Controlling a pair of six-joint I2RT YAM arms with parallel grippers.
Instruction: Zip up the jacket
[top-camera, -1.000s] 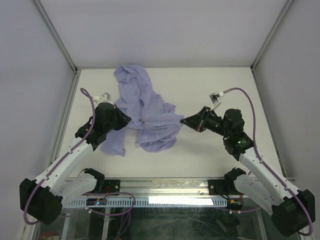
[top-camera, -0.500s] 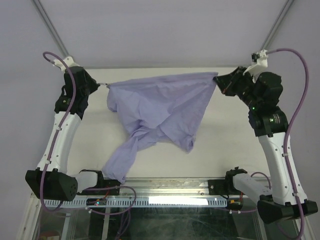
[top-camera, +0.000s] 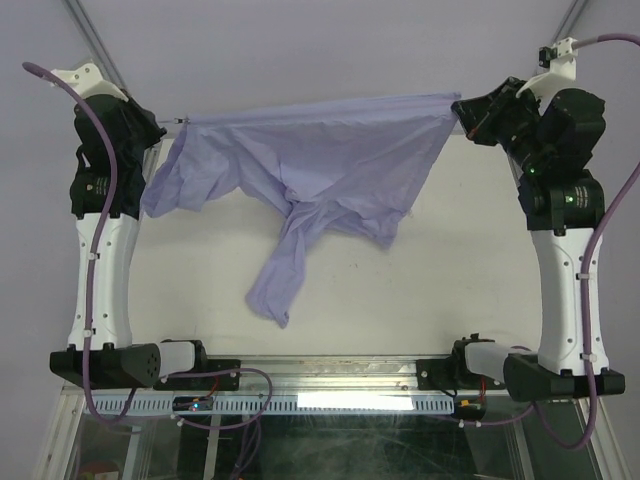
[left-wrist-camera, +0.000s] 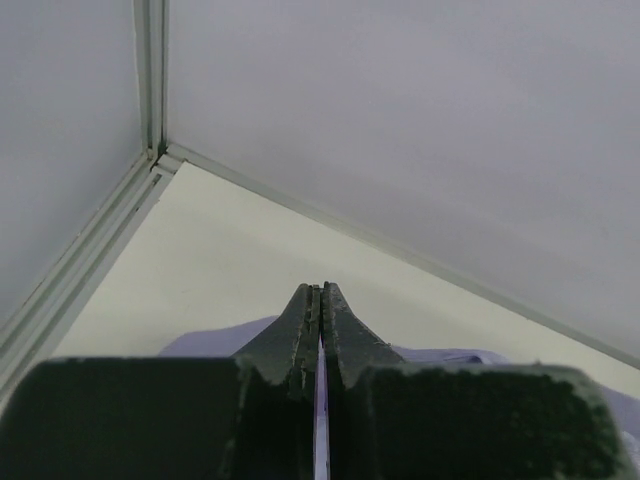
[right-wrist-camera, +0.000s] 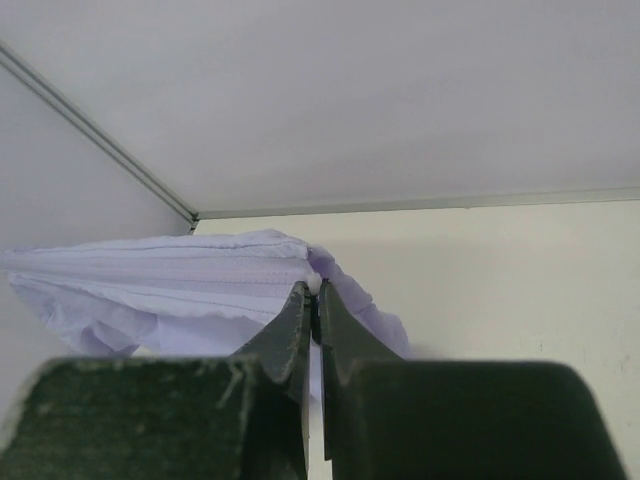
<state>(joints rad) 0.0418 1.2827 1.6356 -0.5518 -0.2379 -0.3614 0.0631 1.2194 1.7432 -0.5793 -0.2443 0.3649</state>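
The lavender jacket (top-camera: 330, 165) hangs stretched in the air between my two arms, its top edge pulled taut and straight. A sleeve (top-camera: 280, 280) dangles down toward the table. My left gripper (top-camera: 170, 124) is shut on the jacket's left end; in the left wrist view a thin strip of purple cloth (left-wrist-camera: 321, 420) shows between the closed fingers (left-wrist-camera: 300, 330). My right gripper (top-camera: 460, 108) is shut on the right end, where the right wrist view shows the stitched edge (right-wrist-camera: 200, 275) running away from the closed gripper (right-wrist-camera: 314, 290).
A cream table (top-camera: 450, 290) lies below, ringed by grey enclosure walls with metal corner posts (top-camera: 108, 60). Both arm bases (top-camera: 130, 365) sit at the near edge beside a metal rail (top-camera: 330, 370).
Both arms have risen and spread outward, lifting the jacket off the table from a bunched heap into a wide, taut span. Both grippers stayed shut on it.
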